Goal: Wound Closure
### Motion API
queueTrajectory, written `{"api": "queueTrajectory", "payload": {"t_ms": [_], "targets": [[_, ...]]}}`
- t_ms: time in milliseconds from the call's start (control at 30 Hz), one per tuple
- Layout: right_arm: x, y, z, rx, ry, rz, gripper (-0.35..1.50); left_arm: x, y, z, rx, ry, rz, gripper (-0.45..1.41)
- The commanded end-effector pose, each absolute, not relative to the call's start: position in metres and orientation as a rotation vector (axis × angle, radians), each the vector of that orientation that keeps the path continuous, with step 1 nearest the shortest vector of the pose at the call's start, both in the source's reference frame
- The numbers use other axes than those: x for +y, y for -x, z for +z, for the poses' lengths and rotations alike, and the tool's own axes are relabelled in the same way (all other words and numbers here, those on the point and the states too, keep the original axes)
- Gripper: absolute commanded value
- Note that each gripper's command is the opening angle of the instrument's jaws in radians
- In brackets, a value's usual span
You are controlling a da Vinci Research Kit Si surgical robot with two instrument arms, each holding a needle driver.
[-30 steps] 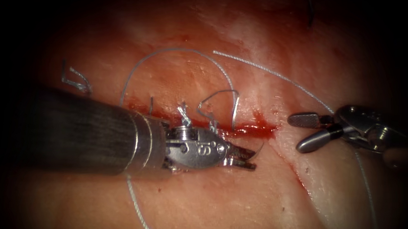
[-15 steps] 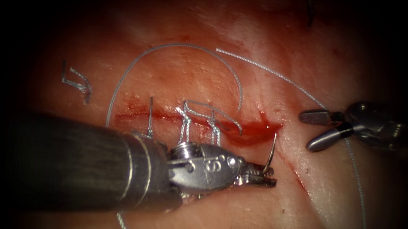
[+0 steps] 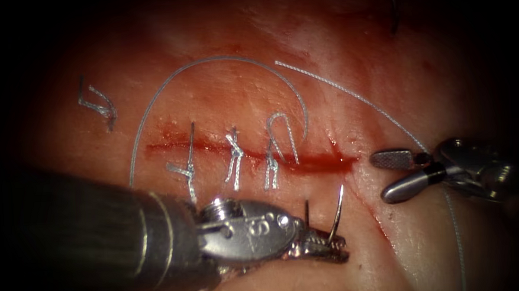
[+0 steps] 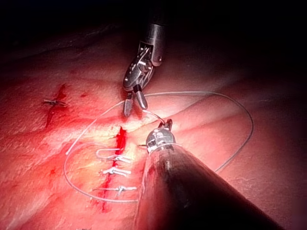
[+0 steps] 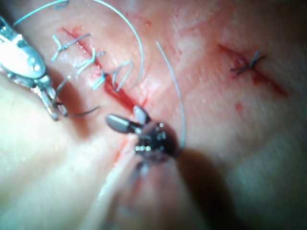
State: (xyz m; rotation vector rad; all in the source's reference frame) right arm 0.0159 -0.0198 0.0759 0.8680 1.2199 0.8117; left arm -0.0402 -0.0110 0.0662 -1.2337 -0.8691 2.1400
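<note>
The tissue (image 3: 255,57) is pale pork belly with a horizontal cut (image 3: 254,153) across the middle of the endoscope view, its line marked by red fluid (image 3: 325,158) that pools toward its right end. Three tied stitches (image 3: 235,158) cross the cut side by side, with short thread ends standing off each knot. A further small stitch (image 3: 97,103) sits well apart near the tissue's upper left part.

The needle (image 3: 336,214) is a thin curved silver wire, out of the tissue, standing nearly upright just below the right end of the cut with its free end pointing up toward it. The thread (image 3: 219,61) arches in a wide loop above the stitches, coming down at the right-most stitch, and a second length (image 3: 352,96) runs from above the cut down to the right, past the right tool.

The left tool (image 3: 324,251) lies below the cut, its dark shaft coming in from the lower left. Its jaws are closed on the needle partway along its curve, and the needle curves up from them.

The right tool (image 3: 388,174) hangs just past the right end of the cut. Its jaws are spread apart in a clear V and hold nothing; the thread passes behind its wrist.
</note>
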Motion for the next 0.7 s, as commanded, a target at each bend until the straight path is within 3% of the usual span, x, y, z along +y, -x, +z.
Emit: {"api": "queueTrajectory", "payload": {"t_ms": [33, 233, 700], "targets": [[-0.020, -0.0167, 0.076, 1.199, -0.873, 0.794, 1.08, -0.011, 0.0408, 0.066, -0.870, 1.240, 2.134, -0.45], [-0.021, -0.0171, 0.076, 1.217, -0.837, 0.720, 1.08, -0.011, 0.0421, 0.062, -0.857, 1.328, 2.142, -0.45], [-0.021, -0.0196, 0.074, 1.281, -0.562, 0.644, 1.06, 0.000, 0.0394, 0.054, -0.386, 1.598, 2.332, -0.45]]}}
